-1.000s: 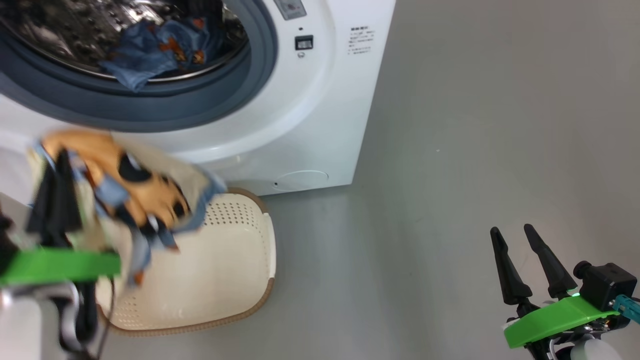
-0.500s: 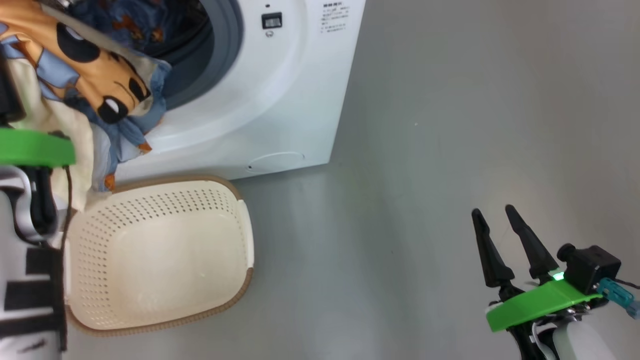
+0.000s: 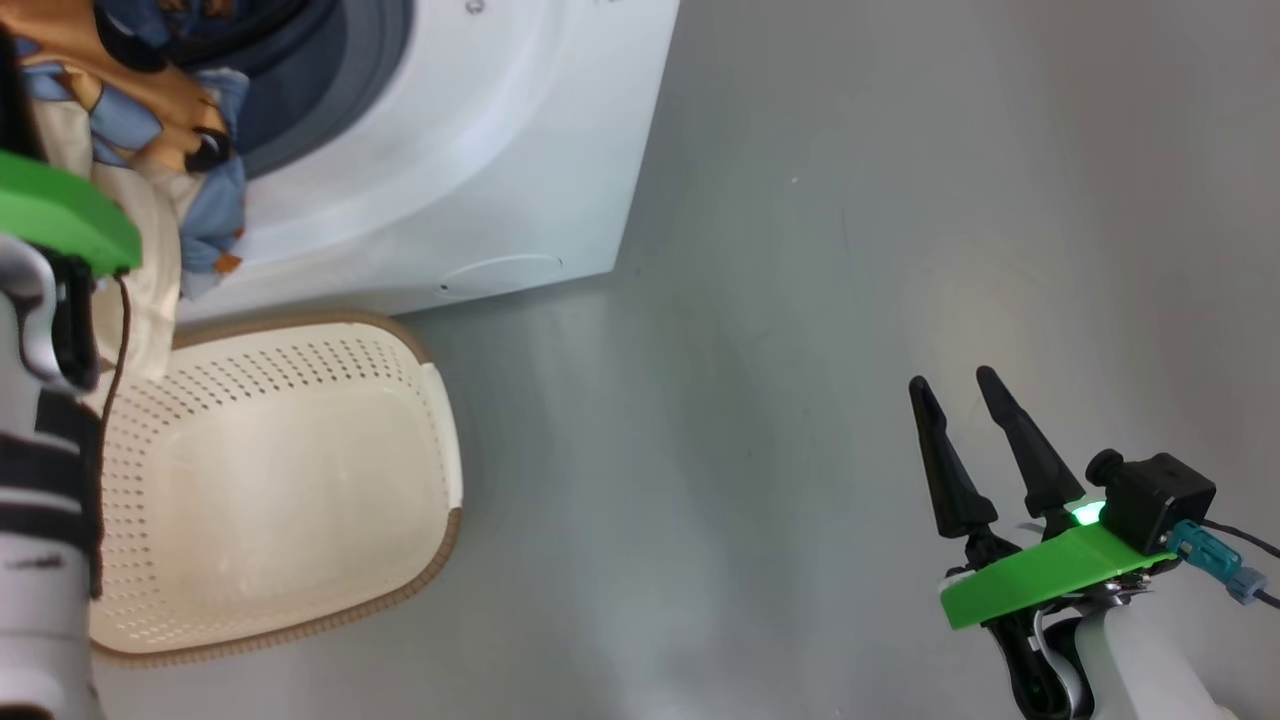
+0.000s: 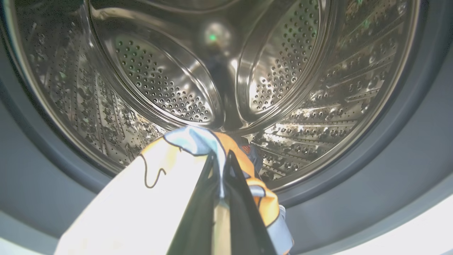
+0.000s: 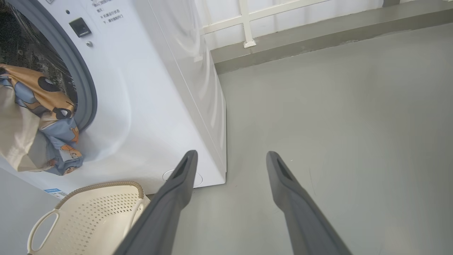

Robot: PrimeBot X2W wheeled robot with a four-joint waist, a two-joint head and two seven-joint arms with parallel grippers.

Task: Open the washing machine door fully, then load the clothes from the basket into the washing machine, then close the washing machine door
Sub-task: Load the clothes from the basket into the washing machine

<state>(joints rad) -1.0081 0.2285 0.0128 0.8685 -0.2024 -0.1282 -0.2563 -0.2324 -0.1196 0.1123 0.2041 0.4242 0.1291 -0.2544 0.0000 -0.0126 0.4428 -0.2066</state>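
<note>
One garment [image 4: 170, 170] at drum [image 4: 159, 78] mouth (left pincer [image 4: 221, 156] clamped).

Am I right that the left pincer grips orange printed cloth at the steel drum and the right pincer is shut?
No, the right pincer is open, per the right wrist view; the left pincer does hold the orange printed cloth at the steel drum.

Long tapered black jaws, green wrist plates [image 3: 1040, 585], pale forearms [image 3: 1135, 670] (teal-tipped cable [image 3: 1205, 553])

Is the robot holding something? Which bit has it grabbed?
The left tool pinches the clothes by a bunched fold at their top; the rest hangs down. The right tool holds nothing.
</note>
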